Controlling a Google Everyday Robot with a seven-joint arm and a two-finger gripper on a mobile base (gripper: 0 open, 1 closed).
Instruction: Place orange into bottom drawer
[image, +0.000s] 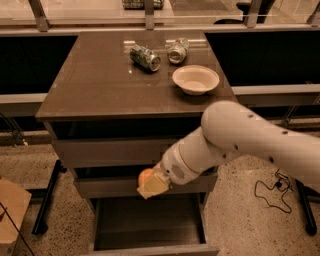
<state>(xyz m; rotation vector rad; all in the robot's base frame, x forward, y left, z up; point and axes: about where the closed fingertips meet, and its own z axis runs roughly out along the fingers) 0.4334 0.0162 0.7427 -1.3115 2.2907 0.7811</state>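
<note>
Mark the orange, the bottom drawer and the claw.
orange (144, 175): camera view, visible left side.
bottom drawer (145, 221): camera view, bare interior floor.
claw (150, 184): camera view, between its fingertips, above the open drawer.

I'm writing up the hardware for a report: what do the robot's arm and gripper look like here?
The arm is a thick, smooth white tube with rounded joints and small dark dots on its shell. Its wrist carries a round speckled patch. The gripper, in front of the middle drawer, has blocky pale beige fingers shut on the orange.
</note>
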